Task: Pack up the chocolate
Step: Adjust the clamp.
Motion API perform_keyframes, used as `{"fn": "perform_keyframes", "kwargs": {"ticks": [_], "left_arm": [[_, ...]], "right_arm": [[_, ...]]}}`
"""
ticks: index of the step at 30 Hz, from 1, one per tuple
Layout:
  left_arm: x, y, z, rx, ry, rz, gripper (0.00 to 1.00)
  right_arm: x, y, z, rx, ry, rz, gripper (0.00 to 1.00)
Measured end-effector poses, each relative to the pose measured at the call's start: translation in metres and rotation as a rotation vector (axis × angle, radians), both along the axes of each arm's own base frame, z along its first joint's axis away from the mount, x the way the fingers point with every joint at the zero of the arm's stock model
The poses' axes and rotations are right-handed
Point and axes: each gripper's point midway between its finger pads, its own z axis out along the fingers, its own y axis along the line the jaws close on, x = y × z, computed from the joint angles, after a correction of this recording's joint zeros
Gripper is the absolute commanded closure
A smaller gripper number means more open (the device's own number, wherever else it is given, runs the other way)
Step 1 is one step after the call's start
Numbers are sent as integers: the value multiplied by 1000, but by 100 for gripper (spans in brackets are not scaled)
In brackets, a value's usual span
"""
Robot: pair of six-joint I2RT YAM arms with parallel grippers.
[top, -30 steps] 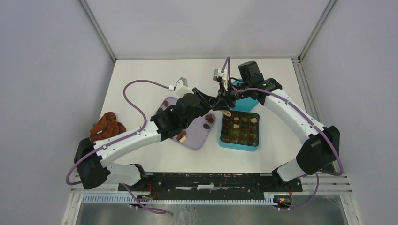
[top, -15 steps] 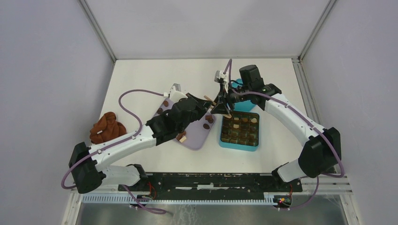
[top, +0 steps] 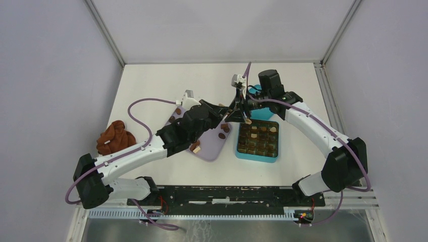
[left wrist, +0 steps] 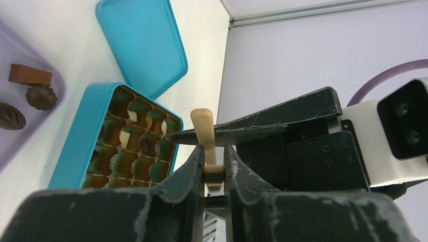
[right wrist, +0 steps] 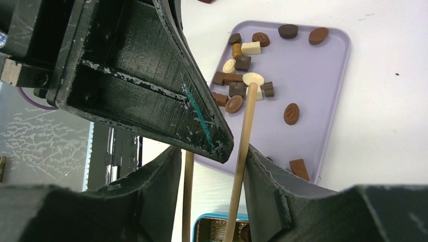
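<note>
Left wrist view: at lower centre the left gripper has just pinched the wooden tongs as the right gripper spread its jaws, likely a handover. Chocolate lies on the lilac tray, some in the teal box.

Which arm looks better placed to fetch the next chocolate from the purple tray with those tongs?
Probably left. The left claw is clamped on the wooden tongs, and that arm reaches over the purple tray where loose chocolates lie. The right claw only straddles the tongs' arms; whether it grips them is unclear.
</note>
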Motion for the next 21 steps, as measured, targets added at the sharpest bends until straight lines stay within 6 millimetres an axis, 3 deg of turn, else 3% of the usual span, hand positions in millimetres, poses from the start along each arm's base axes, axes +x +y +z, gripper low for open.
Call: {"fn": "perform_keyframes", "kwargs": {"ticks": [3, 8, 12, 15, 19, 21], "left_arm": [[0, -1, 1, -9, -3, -1, 94], [0, -1, 2, -11, -5, -1, 93], [0, 0, 0, -14, 1, 1, 83], [-1, 0, -3, -19, 10, 4, 67], [-1, 0, -1, -33, 10, 9, 28], [0, 0, 2, -46, 8, 12, 17]], "right_arm": [[0, 1, 1, 5, 2, 3, 53], [1, 1, 2, 10, -2, 0, 66], [2, 1, 2, 10, -6, -2, 75], [0, 1, -1, 7, 0, 0, 77], [0, 1, -3, 3, 6, -1, 77], [-2, 1, -4, 1, 9, 1, 77]]}}
